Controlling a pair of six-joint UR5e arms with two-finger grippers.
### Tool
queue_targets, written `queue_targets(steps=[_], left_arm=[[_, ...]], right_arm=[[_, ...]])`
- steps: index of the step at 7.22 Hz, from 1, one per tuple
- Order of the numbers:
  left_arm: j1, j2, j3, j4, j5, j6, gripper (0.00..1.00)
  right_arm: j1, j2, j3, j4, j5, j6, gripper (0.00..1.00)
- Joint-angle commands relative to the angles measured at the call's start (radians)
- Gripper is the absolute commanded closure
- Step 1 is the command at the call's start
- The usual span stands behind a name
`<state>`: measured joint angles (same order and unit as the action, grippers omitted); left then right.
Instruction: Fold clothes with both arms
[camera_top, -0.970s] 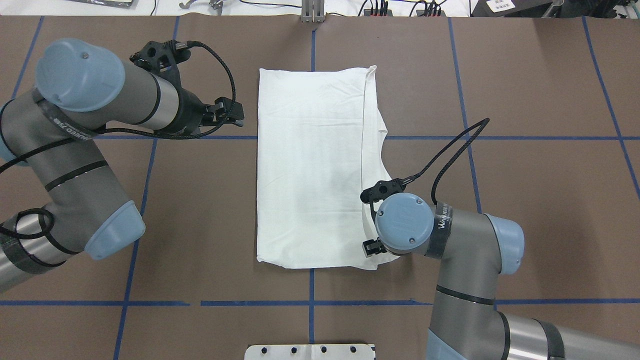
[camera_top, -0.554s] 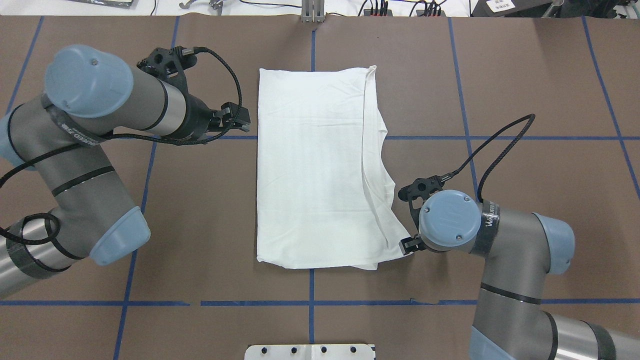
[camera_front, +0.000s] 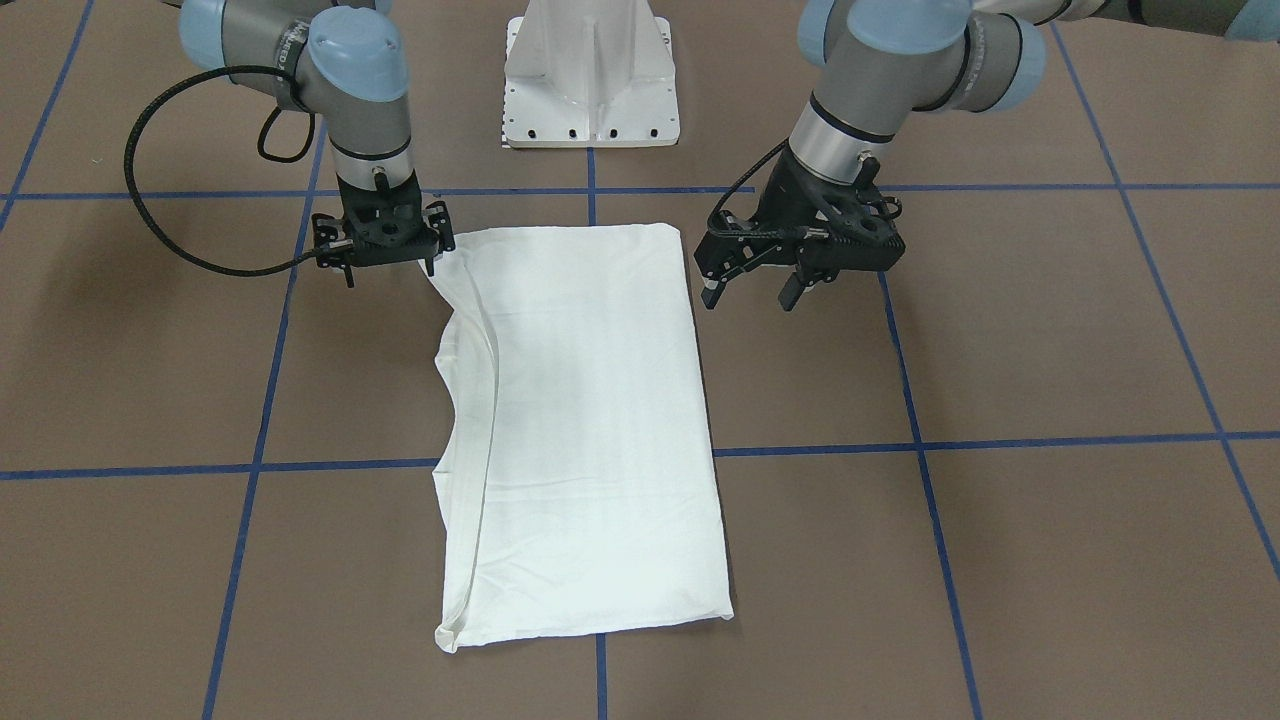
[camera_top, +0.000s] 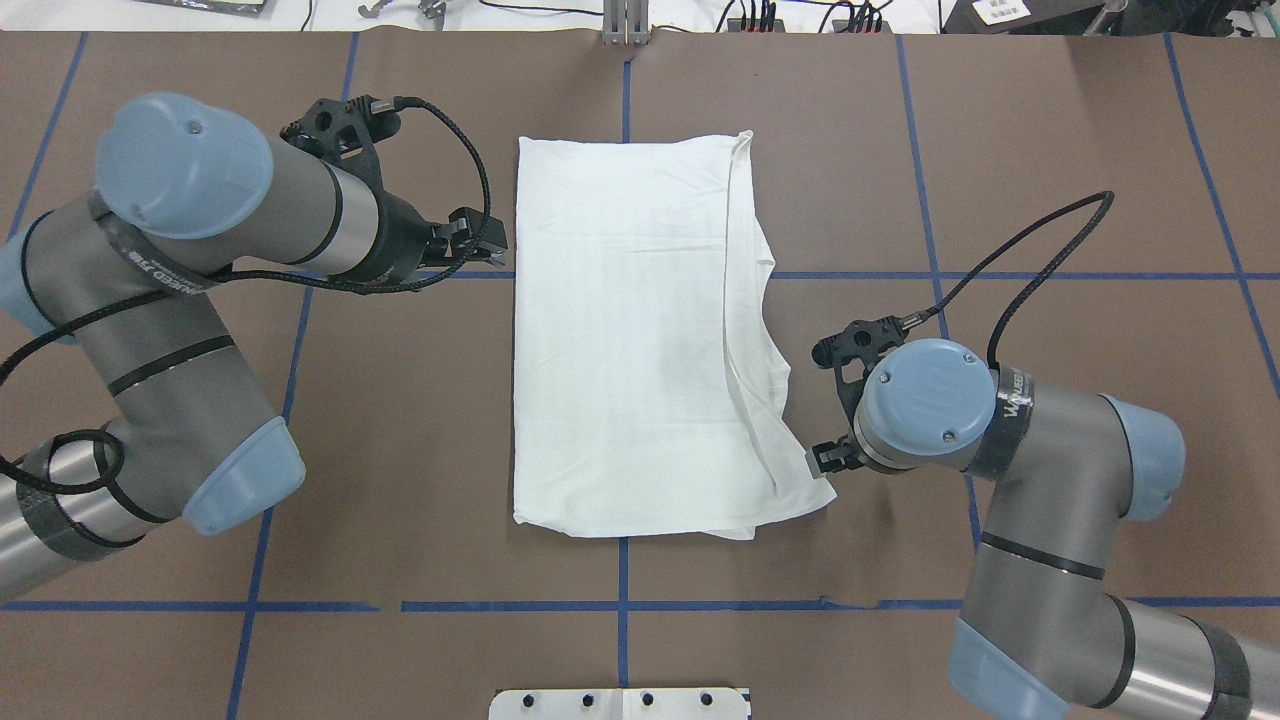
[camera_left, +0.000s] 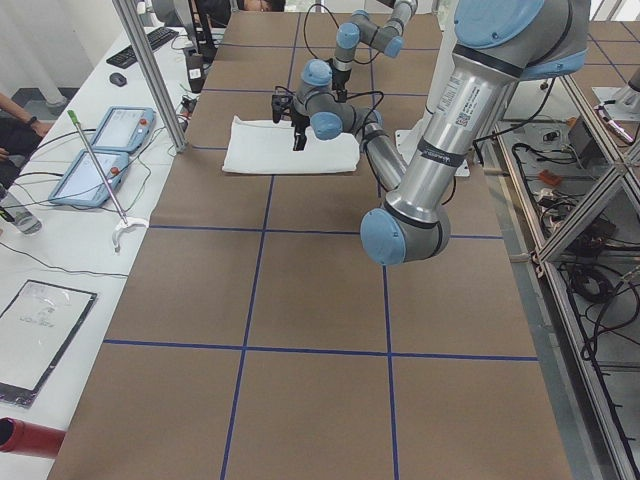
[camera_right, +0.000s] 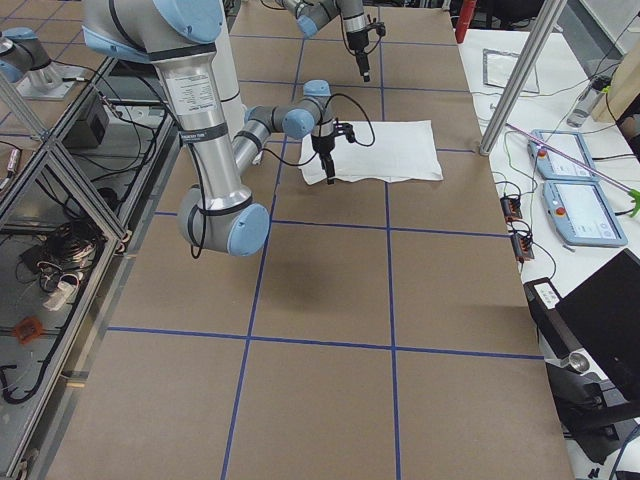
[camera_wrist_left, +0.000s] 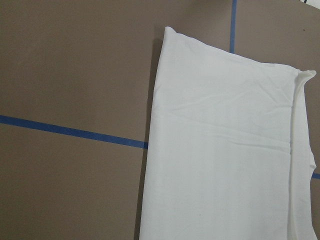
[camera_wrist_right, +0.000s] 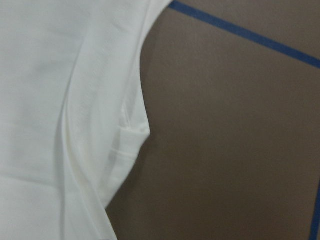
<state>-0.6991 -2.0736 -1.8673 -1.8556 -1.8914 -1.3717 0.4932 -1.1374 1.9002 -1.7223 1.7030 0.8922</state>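
Observation:
The white shirt (camera_top: 620, 340) lies folded into a long rectangle in the middle of the table, with a looser layer flaring out along its right side. It also shows in the front view (camera_front: 580, 420). My left gripper (camera_front: 750, 290) is open and empty, hovering just off the shirt's left edge, which fills the left wrist view (camera_wrist_left: 225, 150). My right gripper (camera_front: 388, 258) is open, pointing down beside the shirt's near right corner, mostly hidden under its wrist (camera_top: 915, 400) in the overhead view. The right wrist view shows the shirt's flared edge (camera_wrist_right: 75, 100) and no fingers.
The white pedestal base (camera_front: 590, 90) stands at the near table edge. Blue tape lines (camera_top: 1000, 275) cross the brown table. Tablets (camera_left: 100, 150) and an aluminium post (camera_left: 150, 70) stand along the far side.
My right gripper moved right, off the shirt. My left gripper shifted slightly right toward the shirt's left edge.

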Motion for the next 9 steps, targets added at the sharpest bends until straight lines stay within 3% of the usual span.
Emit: queue_targets(steps=[1,2,4,9], left_arm=[[0.000,0.001,0.000,-0.001,0.000,0.005,0.00],[0.000,0.001,0.002,-0.004,0.000,0.005,0.00],[0.000,0.004,0.004,-0.025,0.000,0.005,0.00],[0.000,0.000,0.013,-0.028,0.000,0.003,0.00]], right_arm=[[0.034,0.161,-0.171,0.003,0.000,-0.042,0.00],[0.037,0.179,-0.208,0.013,-0.003,-0.048,0.00],[0.041,0.183,-0.312,0.171,-0.002,-0.053,0.00],[0.038,0.176,-0.311,0.161,0.032,-0.053,0.00]])
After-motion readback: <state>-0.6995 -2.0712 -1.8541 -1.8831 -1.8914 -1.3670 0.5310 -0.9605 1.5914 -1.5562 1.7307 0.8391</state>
